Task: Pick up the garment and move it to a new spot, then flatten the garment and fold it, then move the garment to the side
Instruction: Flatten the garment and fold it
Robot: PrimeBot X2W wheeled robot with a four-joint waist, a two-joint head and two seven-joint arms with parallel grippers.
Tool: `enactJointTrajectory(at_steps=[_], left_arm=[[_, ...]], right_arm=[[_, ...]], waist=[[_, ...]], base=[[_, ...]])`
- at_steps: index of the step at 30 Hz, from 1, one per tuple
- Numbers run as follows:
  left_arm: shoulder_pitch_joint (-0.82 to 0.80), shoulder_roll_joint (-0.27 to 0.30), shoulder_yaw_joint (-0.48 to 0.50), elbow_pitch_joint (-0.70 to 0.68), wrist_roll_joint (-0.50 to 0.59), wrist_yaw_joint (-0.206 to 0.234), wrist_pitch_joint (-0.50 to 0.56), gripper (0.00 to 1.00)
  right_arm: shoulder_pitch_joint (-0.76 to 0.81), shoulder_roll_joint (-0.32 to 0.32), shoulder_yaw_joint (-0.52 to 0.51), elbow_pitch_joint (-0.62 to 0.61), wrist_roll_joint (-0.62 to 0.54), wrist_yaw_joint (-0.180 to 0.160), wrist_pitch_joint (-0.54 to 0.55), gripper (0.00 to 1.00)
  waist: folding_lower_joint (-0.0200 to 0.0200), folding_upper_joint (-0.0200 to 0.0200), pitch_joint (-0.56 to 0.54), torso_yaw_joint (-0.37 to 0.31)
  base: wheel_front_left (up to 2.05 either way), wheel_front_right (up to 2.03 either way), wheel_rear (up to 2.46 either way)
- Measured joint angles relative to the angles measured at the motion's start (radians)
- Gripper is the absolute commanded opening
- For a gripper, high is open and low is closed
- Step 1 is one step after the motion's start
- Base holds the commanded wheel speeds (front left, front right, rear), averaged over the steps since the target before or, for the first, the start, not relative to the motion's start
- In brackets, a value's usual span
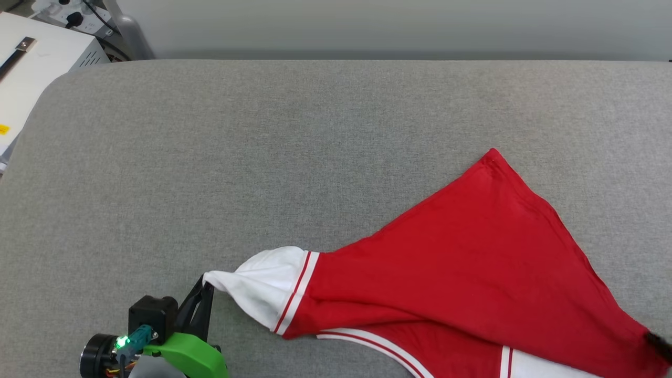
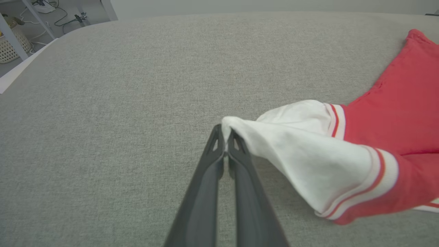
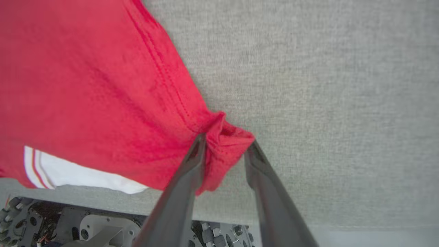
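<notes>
The red T-shirt (image 1: 472, 262) lies on the near right of the grey padded surface (image 1: 262, 157). It looks soft, light and limp, so it is best taken by its corners. The left pincer (image 2: 225, 137) pinches its white sleeve (image 2: 308, 154) tip; the right pincer (image 3: 226, 141) stands spread around a bunched hem corner (image 3: 224, 132).

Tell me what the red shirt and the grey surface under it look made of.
Red T-shirt with white sleeves: soft matte knit, likely cotton or a blend; it drapes, wrinkles, shows stitched hems. Grey flat surface: woven upholstery-like fabric, matte, with fine speckled weave.
</notes>
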Motion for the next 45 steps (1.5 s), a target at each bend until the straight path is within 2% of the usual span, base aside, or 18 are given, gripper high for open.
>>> enactJointTrajectory(at_steps=[6,10,13,17,21,27,33,37,42,43,44,45], left_arm=[[-0.001,0.000,-0.002,-0.019,0.000,0.010,0.000,0.00],[-0.011,-0.002,-0.009,-0.032,0.010,0.015,0.005,0.00],[-0.034,-0.008,-0.015,-0.041,0.020,0.017,0.009,0.00],[-0.078,-0.025,-0.025,-0.053,0.036,0.017,0.010,0.00],[-0.125,-0.046,-0.040,-0.056,0.049,0.008,0.014,0.00],[-0.192,-0.084,-0.060,-0.053,0.087,-0.015,0.016,0.00],[-0.244,-0.117,-0.064,-0.040,0.098,-0.036,0.011,0.00],[-0.256,-0.131,-0.059,-0.021,0.101,-0.045,0.007,0.00],[-0.256,-0.144,-0.056,0.004,0.104,-0.059,-0.001,0.00],[-0.256,-0.145,-0.055,0.008,0.104,-0.062,-0.002,0.00],[-0.256,-0.145,-0.053,0.013,0.104,-0.062,-0.002,0.00],[-0.256,-0.145,-0.050,0.017,0.104,-0.063,-0.002,0.00]], right_arm=[[-0.101,-0.046,-0.079,-0.122,0.002,0.000,-0.031,1.00],[-0.215,-0.094,-0.079,-0.193,0.002,0.000,0.024,1.00],[-0.319,-0.129,-0.033,-0.218,0.002,0.000,0.102,1.00],[-0.481,-0.147,0.091,-0.217,-0.017,0.000,0.237,1.00],[-0.633,-0.147,0.224,-0.163,-0.055,0.000,0.350,1.00],[-0.810,-0.112,0.354,-0.017,-0.077,0.000,0.443,1.00],[-0.923,-0.076,0.428,0.107,-0.104,0.000,0.452,1.00],[-0.940,-0.066,0.506,0.165,-0.109,0.000,0.448,1.00],[-0.944,-0.108,0.567,0.172,-0.094,-0.001,0.432,1.00],[-0.946,-0.114,0.574,0.172,-0.089,-0.001,0.422,0.36],[-0.950,-0.119,0.583,0.174,-0.079,0.000,0.405,0.00],[-0.952,-0.123,0.592,0.179,-0.066,0.000,0.387,0.00]], waist=[[0.0000,0.0000,-0.001,0.006],[0.0000,0.0000,0.016,0.018],[0.0000,0.0000,0.035,0.032],[0.0000,0.0000,0.068,0.054],[0.0000,0.0000,0.103,0.084],[0.0000,0.0000,0.160,0.135],[0.0000,0.0000,0.227,0.180],[0.0001,0.0000,0.270,0.204],[0.0000,-0.0001,0.304,0.227],[0.0000,-0.0001,0.305,0.229],[0.0000,-0.0001,0.305,0.230],[0.0000,-0.0001,0.303,0.229]], base=[[0.00,0.00,0.00],[0.00,0.00,0.00],[0.00,0.00,0.00],[0.00,0.00,0.00],[0.00,0.00,0.00],[0.00,0.00,0.00],[0.00,0.00,0.00],[0.00,0.00,0.00],[0.00,0.00,0.00],[0.00,0.00,0.00],[0.00,0.00,0.00],[0.00,0.00,0.00]])
